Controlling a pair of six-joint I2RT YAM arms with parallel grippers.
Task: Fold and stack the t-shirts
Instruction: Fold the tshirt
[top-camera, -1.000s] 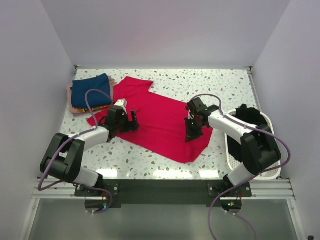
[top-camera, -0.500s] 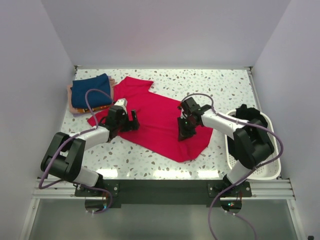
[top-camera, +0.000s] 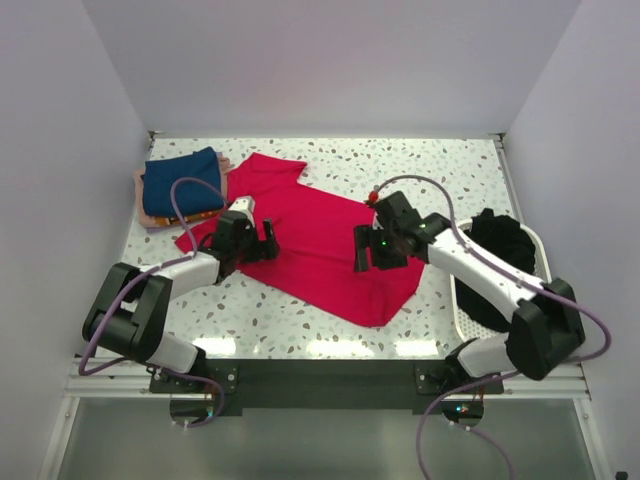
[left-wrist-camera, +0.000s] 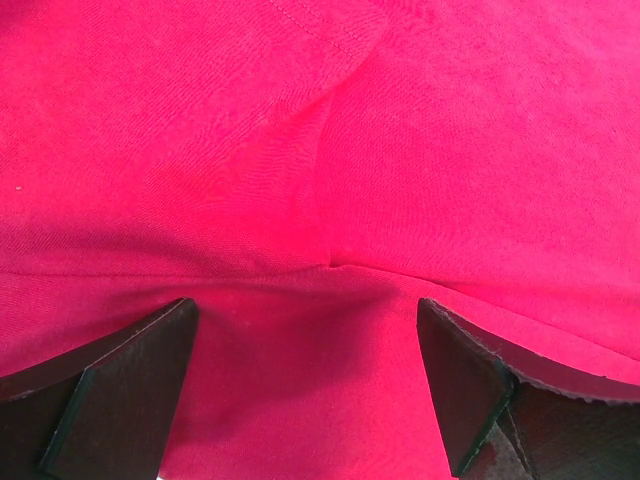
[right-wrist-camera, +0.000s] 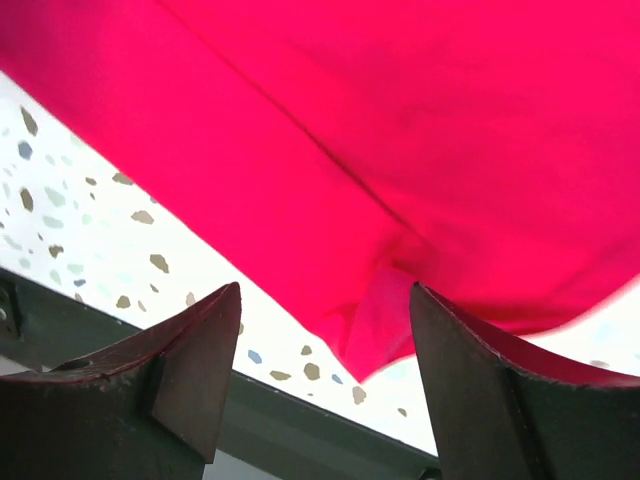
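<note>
No writing, label, brand mark, number or sign can be read in any view. The red t-shirt (top-camera: 320, 250) shows only plain cloth, both from above and close up in the two wrist views. The folded t-shirts (top-camera: 180, 185) at the table's far left and the white basket (top-camera: 465, 315) on the right show no marks that can be made out at this size.
</note>
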